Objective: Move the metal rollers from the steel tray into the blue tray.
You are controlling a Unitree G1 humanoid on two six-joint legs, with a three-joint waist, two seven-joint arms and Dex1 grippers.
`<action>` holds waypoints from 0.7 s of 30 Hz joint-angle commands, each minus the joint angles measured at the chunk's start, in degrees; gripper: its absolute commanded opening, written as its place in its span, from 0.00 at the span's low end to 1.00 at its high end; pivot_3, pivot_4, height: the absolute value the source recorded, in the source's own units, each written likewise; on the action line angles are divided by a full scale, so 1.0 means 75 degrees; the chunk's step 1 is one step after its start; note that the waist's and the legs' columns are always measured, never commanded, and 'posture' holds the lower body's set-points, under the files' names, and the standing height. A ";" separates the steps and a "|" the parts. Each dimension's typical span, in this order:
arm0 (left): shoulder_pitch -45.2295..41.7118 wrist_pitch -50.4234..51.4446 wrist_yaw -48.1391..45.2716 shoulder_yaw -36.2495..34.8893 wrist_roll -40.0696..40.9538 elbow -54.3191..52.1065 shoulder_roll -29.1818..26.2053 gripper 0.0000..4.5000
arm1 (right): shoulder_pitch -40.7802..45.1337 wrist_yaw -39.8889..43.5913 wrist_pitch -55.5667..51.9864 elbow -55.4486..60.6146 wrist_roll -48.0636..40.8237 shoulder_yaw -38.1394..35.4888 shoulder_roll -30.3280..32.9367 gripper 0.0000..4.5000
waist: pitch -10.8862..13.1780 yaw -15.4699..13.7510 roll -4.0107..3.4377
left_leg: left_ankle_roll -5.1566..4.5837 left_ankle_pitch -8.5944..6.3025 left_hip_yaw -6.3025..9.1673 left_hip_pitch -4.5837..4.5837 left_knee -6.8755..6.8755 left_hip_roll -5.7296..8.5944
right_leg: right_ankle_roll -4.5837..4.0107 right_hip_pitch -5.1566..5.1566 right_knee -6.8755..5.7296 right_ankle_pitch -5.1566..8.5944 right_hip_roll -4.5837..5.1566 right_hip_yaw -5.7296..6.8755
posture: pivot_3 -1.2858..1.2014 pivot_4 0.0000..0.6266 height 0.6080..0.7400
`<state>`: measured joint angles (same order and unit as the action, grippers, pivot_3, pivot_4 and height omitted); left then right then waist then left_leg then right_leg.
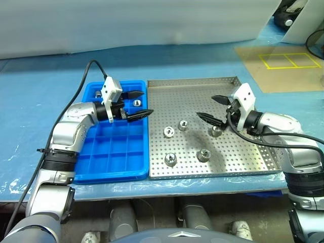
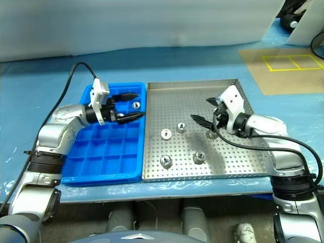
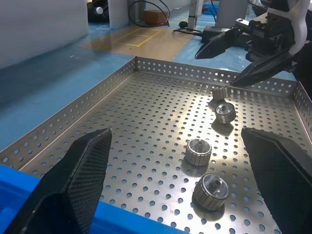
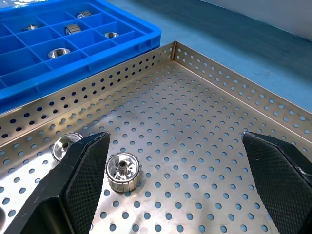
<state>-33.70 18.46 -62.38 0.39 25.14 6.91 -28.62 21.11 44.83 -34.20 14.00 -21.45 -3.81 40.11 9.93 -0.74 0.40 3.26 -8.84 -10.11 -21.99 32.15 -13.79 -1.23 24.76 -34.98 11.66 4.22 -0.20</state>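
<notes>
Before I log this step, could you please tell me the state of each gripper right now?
Left gripper: open, holding nothing, over the blue tray.
Right gripper: open, holding nothing, over the steel tray.

5 metal rollers (image 1: 169,132) upright on steel tray (image 1: 253,162); others in blue tray (image 1: 109,169).

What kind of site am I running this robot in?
Probably a factory or workshop parts-sorting station: a perforated steel tray of metal rollers beside a blue tray with compartments, on a bench under blue sheeting, with yellow tabletop markings beyond.
</notes>
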 commanded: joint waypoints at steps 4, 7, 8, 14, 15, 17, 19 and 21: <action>0.0366 -0.0571 -0.0591 0.0317 -0.0327 -0.0308 -0.0325 1.00 | -0.0368 0.0497 -0.0081 0.0583 -0.0335 0.0036 0.0190 0.99 | -0.0001 0.0003 -0.0001 | -0.0002 -0.0002 0.0000 0.0000 -0.0003 -0.0001 | 0.0000 0.0000 0.0003 0.0000 0.0000 0.0000 | 0.39 0.24 1.00; 0.0387 -0.0649 -0.0518 0.0324 -0.0371 -0.0071 -0.0217 1.00 | -0.0464 0.0618 -0.0196 0.0678 -0.0353 0.0162 0.0227 0.99 | -0.0001 0.0002 -0.0002 | -0.0004 -0.0003 0.0000 0.0000 -0.0003 -0.0002 | 0.0000 0.0000 0.0005 0.0000 0.0000 0.0002 | 0.39 0.24 1.00; 0.0407 -0.0724 -0.0503 0.0370 -0.0440 0.0002 -0.0178 1.00 | -0.0468 0.0611 -0.0201 0.0678 -0.0325 0.0201 0.0202 0.99 | -0.0001 0.0002 -0.0002 | -0.0003 -0.0002 0.0000 -0.0001 -0.0002 -0.0002 | 0.0000 0.0000 0.0002 0.0000 0.0000 0.0002 | 0.39 0.24 1.00; 0.0585 -0.0970 -0.0446 0.0532 -0.0625 0.0094 0.0017 1.00 | -0.0393 0.0516 -0.0173 0.0651 -0.0237 0.0384 0.0087 0.99 | -0.0001 0.0000 -0.0002 | -0.0002 -0.0001 0.0000 0.0009 0.0006 -0.0001 | 0.0000 -0.0010 -0.0004 0.0000 0.0002 -0.0001 | 0.39 0.24 1.00; 0.0595 -0.0984 -0.0445 0.0528 -0.0632 0.0099 0.0032 1.00 | -0.0379 0.0516 -0.0156 0.0650 -0.0223 0.0404 0.0096 0.99 | -0.0001 0.0000 -0.0002 | -0.0002 -0.0001 0.0000 0.0009 0.0005 -0.0001 | 0.0000 -0.0010 -0.0003 0.0000 0.0002 -0.0001 | 0.39 0.24 1.00; 0.0633 -0.1055 -0.0462 0.0529 -0.0683 0.0128 0.0041 1.00 | -0.0330 0.0516 -0.0126 0.0607 -0.0204 0.0421 0.0111 0.99 | -0.0001 0.0000 -0.0002 | -0.0001 -0.0001 0.0000 0.0008 0.0001 -0.0004 | 0.0000 -0.0009 -0.0002 0.0000 0.0000 0.0002 | 0.39 0.24 1.00; 0.0649 -0.1083 -0.0460 0.0508 -0.0692 0.0155 0.0038 1.00 | -0.0286 0.0503 -0.0073 0.0559 -0.0158 0.0435 0.0120 0.99 | -0.0001 0.0001 -0.0002 | -0.0002 -0.0001 0.0000 0.0009 0.0001 -0.0004 | 0.0000 -0.0009 -0.0001 0.0000 0.0000 0.0002 | 0.39 0.24 1.00; 0.0652 -0.1117 -0.0436 0.0500 -0.0709 0.0171 0.0036 1.00 | -0.0265 0.0495 -0.0037 0.0526 -0.0122 0.0451 0.0120 0.99 | -0.0001 0.0000 -0.0002 | -0.0002 -0.0002 0.0000 0.0009 0.0001 -0.0003 | 0.0000 -0.0009 -0.0001 0.0000 0.0001 0.0001 | 0.39 0.24 1.00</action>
<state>-28.99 11.24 -65.76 4.80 19.89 8.63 -28.12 18.01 48.59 -35.51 16.72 -22.49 -0.33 40.82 9.92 -0.74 0.39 3.24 -8.86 -10.11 -21.93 32.16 -13.81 -1.23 24.69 -35.00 11.66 4.22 -0.19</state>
